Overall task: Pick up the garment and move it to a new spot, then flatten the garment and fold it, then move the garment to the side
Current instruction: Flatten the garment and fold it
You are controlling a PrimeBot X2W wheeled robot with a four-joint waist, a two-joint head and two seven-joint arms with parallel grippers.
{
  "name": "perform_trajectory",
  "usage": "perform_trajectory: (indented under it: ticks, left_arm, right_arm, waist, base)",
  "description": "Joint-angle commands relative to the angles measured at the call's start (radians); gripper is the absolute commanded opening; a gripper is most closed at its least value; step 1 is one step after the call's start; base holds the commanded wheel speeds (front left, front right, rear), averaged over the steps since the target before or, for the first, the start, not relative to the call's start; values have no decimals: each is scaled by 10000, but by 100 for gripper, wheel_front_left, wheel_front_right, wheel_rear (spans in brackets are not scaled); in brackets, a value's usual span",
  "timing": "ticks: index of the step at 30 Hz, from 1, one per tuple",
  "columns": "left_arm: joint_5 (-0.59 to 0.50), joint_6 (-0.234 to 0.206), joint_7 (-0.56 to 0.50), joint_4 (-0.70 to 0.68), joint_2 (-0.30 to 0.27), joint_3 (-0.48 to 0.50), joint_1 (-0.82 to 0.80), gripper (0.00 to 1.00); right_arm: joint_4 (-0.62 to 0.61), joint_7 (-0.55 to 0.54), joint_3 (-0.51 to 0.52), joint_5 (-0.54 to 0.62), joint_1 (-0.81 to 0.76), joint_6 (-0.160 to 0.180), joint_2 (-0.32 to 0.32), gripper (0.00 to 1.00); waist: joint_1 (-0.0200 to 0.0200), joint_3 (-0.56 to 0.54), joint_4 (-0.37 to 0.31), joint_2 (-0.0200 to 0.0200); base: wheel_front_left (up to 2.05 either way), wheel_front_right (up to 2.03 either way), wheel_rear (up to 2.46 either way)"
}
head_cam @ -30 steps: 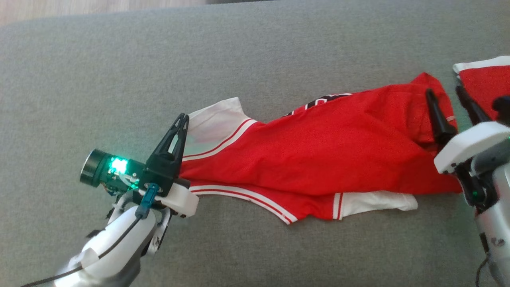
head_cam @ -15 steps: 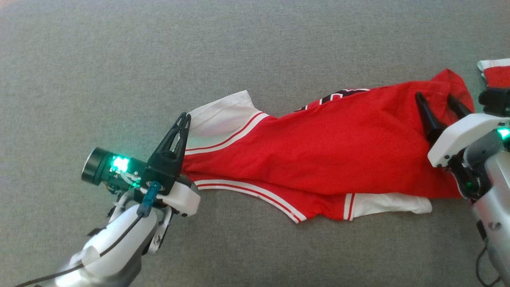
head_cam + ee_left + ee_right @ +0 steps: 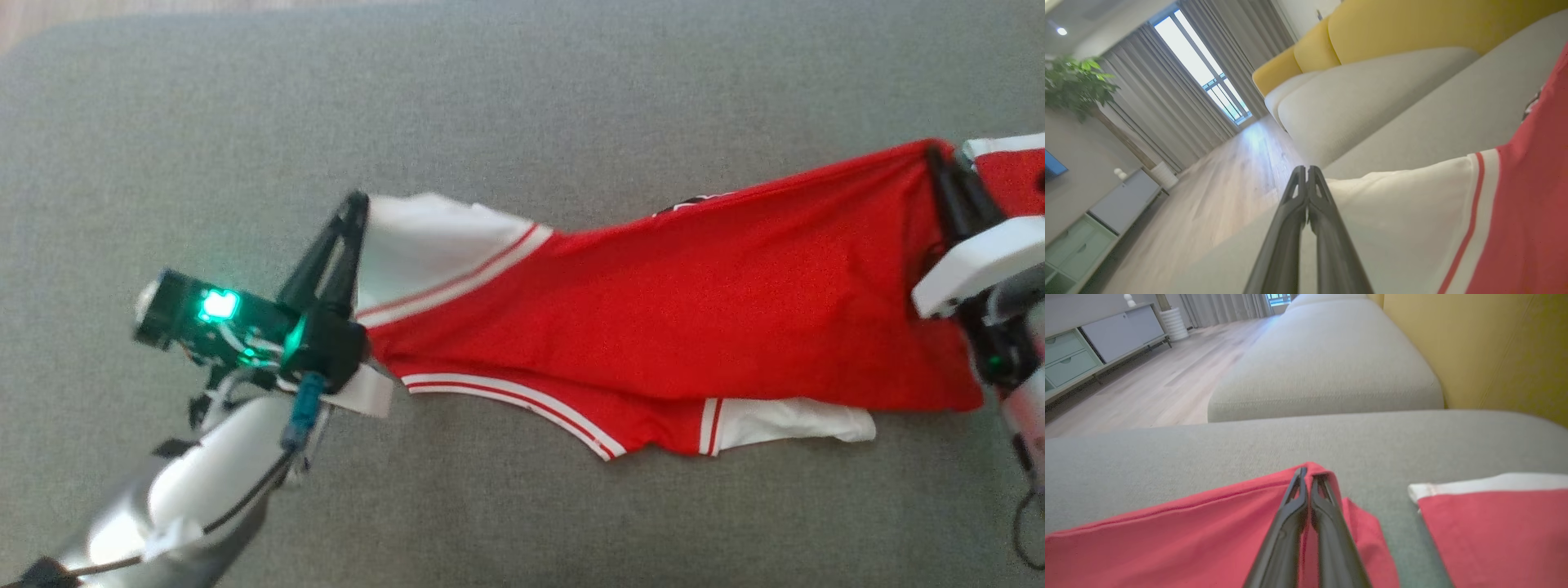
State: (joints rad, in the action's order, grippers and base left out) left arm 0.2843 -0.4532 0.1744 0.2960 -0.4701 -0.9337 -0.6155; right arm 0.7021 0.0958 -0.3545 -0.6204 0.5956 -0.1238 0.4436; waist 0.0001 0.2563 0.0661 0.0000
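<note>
- Nearest, at the lower left of the head view, the pale left forearm (image 3: 212, 482) rises to the left gripper (image 3: 357, 204). Its two dark fingers are pressed together on the white sleeve edge of the garment (image 3: 653, 310).
- At the right edge, the right gripper (image 3: 936, 153) is likewise clenched, pinching a red corner of the garment. The right wrist view shows the cloth peaked at its fingertips.
- The garment is a red jersey with white sleeves and red-and-white striped trim. It is pulled long between the two grippers across a grey sofa seat (image 3: 522, 98).
- Just beside its right end, apart from it, lies a second red cloth (image 3: 1008, 175) with a white edge.
- Farther off are yellow back cushions (image 3: 1412, 24), a wood floor (image 3: 1229, 175), grey curtains (image 3: 1147, 94), a bright window (image 3: 1204, 77) and a leafy plant (image 3: 1073, 81).
</note>
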Motion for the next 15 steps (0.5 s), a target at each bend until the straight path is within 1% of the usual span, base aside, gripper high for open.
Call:
perform_trajectory:
  ticks: [1, 3, 5, 7, 10, 13, 15]
  left_arm:
    - [-72, -231, 270, -371, -529, 670, -616, 0]
    - [-75, -358, 520, -643, -769, 975, -740, 0]
    - [87, -391, 675, -1027, -1009, 1359, -819, 0]
    - [267, -322, 759, -1505, -1289, 1726, -900, 0]
    - [211, -149, 812, -2241, -1912, 2110, -1179, 0]
    - [-47, 47, 781, -2997, -2527, 2362, -1735, 0]
    - [-428, 209, 635, -3461, -2933, 2438, -2313, 0]
  right_arm:
    - [-428, 296, -50, 70, 266, -69, 410, 0]
    - [-791, 456, 28, 71, 213, -69, 679, 0]
    - [-1304, 510, 173, 59, 94, -69, 1001, 0]
    - [-1950, 505, 406, 14, -94, -69, 1358, 0]
    - [-3070, 276, 920, 29, -349, -69, 1910, 0]
    - [-4351, -243, 1523, 179, -512, -69, 2328, 0]
    - [-5216, -705, 1902, 313, -517, -69, 2500, 0]
  waist:
    - [-1, -232, -34, 0]
    - [-1, -451, -76, 0]
    - [-1, -699, -126, 0]
    - [-1, -952, -192, 0]
    - [-1, -1306, -317, 0]
    - [-1, -1562, -437, 0]
    - [-1, -1672, -513, 0]
  base:
    - [0, 0, 0]
    - [0, 0, 0]
    - [0, 0, 0]
    - [0, 0, 0]
    - [0, 0, 0]
    - [0, 0, 0]
    - [0, 0, 0]
